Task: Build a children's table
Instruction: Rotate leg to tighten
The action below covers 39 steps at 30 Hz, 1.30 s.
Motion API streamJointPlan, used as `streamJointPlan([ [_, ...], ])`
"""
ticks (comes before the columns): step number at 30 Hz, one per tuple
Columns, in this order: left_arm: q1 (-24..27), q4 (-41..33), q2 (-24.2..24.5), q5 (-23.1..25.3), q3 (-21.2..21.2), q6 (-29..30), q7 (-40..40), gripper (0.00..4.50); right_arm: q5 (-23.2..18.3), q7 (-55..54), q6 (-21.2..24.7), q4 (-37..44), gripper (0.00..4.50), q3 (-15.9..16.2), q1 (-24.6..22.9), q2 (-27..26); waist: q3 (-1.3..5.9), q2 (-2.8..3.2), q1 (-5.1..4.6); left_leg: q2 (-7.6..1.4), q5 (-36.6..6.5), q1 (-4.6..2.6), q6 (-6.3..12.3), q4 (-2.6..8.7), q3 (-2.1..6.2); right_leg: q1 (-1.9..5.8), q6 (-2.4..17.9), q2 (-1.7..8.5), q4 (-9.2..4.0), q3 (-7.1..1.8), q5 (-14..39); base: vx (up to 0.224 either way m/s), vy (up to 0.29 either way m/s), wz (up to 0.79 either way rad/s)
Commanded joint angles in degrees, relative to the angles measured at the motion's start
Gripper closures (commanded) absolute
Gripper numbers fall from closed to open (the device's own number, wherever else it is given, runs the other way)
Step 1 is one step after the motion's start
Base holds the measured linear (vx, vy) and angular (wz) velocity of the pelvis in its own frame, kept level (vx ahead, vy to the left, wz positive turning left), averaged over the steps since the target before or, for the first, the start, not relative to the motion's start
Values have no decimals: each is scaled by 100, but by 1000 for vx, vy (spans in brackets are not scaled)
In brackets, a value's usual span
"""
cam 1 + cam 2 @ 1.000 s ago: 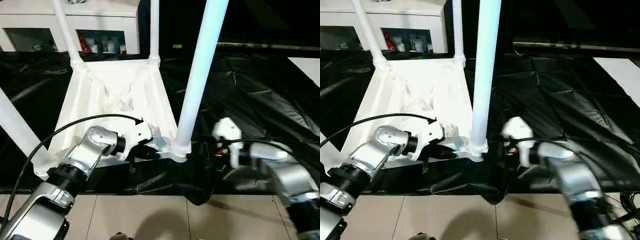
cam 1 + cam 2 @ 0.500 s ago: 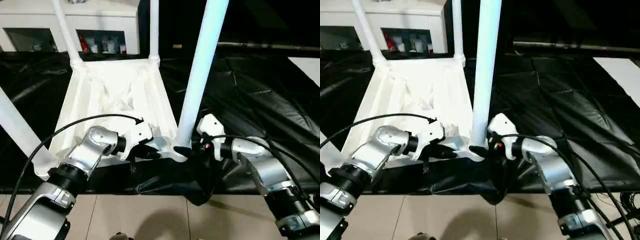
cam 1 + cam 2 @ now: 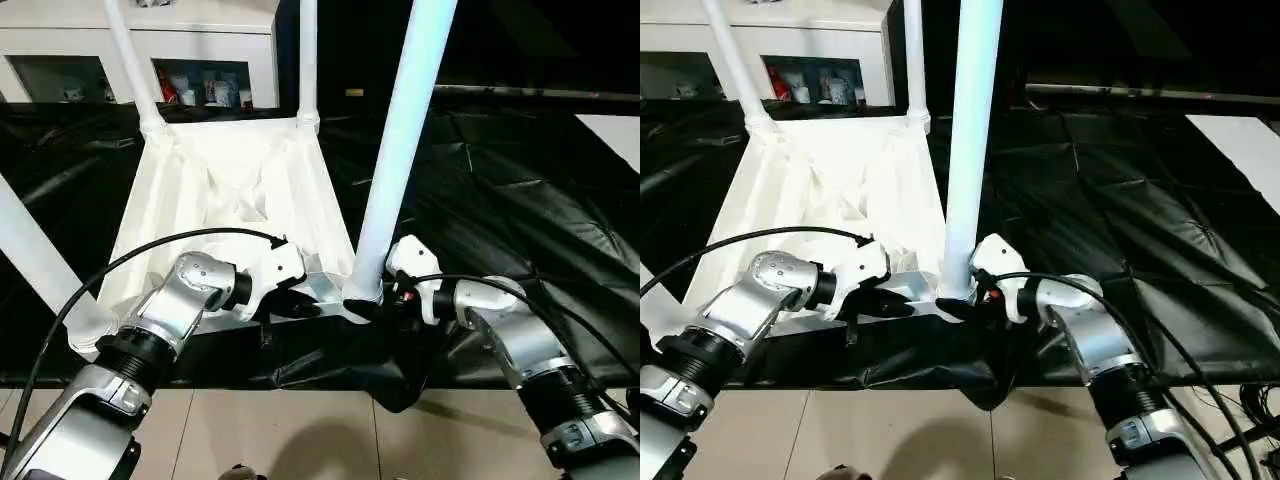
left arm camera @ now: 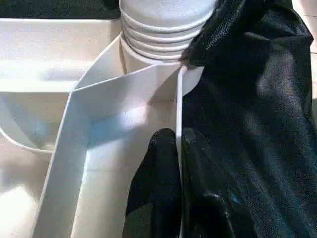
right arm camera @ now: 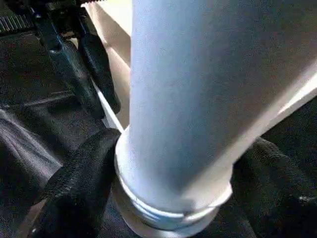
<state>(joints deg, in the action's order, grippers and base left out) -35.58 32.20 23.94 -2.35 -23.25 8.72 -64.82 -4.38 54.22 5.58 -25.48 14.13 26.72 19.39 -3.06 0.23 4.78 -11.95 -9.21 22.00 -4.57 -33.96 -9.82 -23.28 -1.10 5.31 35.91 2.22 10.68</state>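
Here, your tabletop (image 3: 230, 200) lies upside down on the black sheet (image 3: 500, 190), ribs up, with all four legs standing in its corner sockets. The near-right leg (image 3: 400, 150) is the one you are working on.

Your left gripper (image 3: 300, 305) is pinched shut on the thin near rim of the tabletop, one finger (image 4: 158, 168) inside the wall and one outside. Your right gripper (image 3: 372, 303) sits at the foot of that leg with its jaws wide, the black pads cupping the ribbed collar on both sides; whether they actually press on it I cannot tell.

Judging by looks, the whole thing is hollow plastic: light, stiff, smooth and rather slippery. The rim is thin and may flex, so hold it near the corner where the walls meet. Take the leg low, at the collar, where the ridges give the pads something to bite; higher up, the tube is bare and likely to slide or lever the socket.

Room is tight at that corner. The sheet is bunched up beside the socket and could catch your right fingers. The near-left leg (image 3: 40, 260) slants close by your left forearm, and the white cabinet (image 3: 200, 40) stands behind the far legs. To the right the sheet lies open.
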Motion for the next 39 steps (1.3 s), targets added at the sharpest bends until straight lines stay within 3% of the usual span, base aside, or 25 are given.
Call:
streamJointPlan([
  [1, 36, 67, 9, 79, 120, 71, 63, 449, -44, 49, -65, -23, 91, -25, 98, 5, 345, -34, -16, -63, -2027, -96, -70, 464, -10, 192, 1073, 196, -533, -155, 1935, 0, 0, 0],
  [4, 35, 73, 11, 81, 122, 68, 57, 450, -118, 142, -75, -19, 109, -52, 91, -19, 340, -29, -18, -66, -2061, -100, -80, 471, -6, 189, 1058, 198, -540, -154, 2004, 0, 0, 0],
  [5, 35, 78, 14, 83, 121, 68, 51, 450, -149, 188, -83, -23, 137, -59, 84, -22, 341, -46, -15, -66, -2069, -101, -72, 469, -8, 189, 1046, 201, -542, -154, 2037, 0, 0, 0],
  [11, 59, 69, 9, 85, 117, 77, 42, 450, -205, 257, -131, -151, 168, -93, 79, -51, 343, -49, -4, -68, -1997, -97, -51, 470, -12, 190, 1060, 205, -540, -156, 1988, 0, 0, 0],
  [23, 118, 56, -28, 34, 204, 137, 145, 450, -217, 51, -106, -373, 174, -214, 65, -223, 331, -52, -20, -64, -2056, -88, -71, 482, -6, 175, 984, 214, -565, -154, 2246, 0, 0, 0],
  [25, -14, 297, -320, 31, 401, 282, 753, 450, -186, -864, -27, -805, 174, -518, 137, -532, 318, -46, -39, -63, -2129, -102, -110, 484, -5, 151, 980, 213, -579, -151, 2359, 0, 0, 0],
  [26, -160, 513, -569, 44, 526, 405, 1244, 450, -184, -1596, 82, -1084, 174, -753, 194, -759, 309, -92, -63, -51, -2169, -97, -146, 486, 0, 152, 955, 220, -591, -138, 2544, 0, 0, 0],
  [28, -470, 925, -1032, 42, 748, 670, 2122, 450, -169, -2788, 236, -1566, 175, -1094, 338, -1100, 286, -76, -134, -22, -2334, -119, -270, 477, 5, 93, 841, 223, -630, -130, 3021, 0, 0, 0],
  [29, -574, 1055, -1171, 40, 811, 750, 2383, 450, -151, -3106, 278, -1706, 175, -1166, 394, -1184, 315, -93, -150, -6, -2309, -121, -319, 473, 42, 134, 731, 233, -644, -102, 3192, 0, 0, 0],
  [30, -722, 1250, -1353, 34, 885, 799, 2718, 450, -41, -3541, 280, -1892, 175, -1178, 511, -1257, 316, -80, -171, -4, -2203, -85, -284, 492, 43, 150, 686, 226, -656, -96, 3100, 0, 0, 0],
  [33, -1035, 1661, -1760, 82, 979, 865, 3463, 450, -6, -4482, 300, -2287, 175, -1352, 834, -1522, 349, -70, -154, 0, -2094, -105, -158, 495, 14, 152, 760, 206, -679, -99, 2564, 0, 0, 0],
  [39, -1227, 2127, -2142, 389, 889, 732, 3847, 450, 119, -4541, 105, -2721, 175, -1255, 1284, -1931, 379, -71, -113, -10, -1649, -66, 33, 471, -28, 219, 1012, 192, -588, -118, 1501, 0, 0, 0],
])
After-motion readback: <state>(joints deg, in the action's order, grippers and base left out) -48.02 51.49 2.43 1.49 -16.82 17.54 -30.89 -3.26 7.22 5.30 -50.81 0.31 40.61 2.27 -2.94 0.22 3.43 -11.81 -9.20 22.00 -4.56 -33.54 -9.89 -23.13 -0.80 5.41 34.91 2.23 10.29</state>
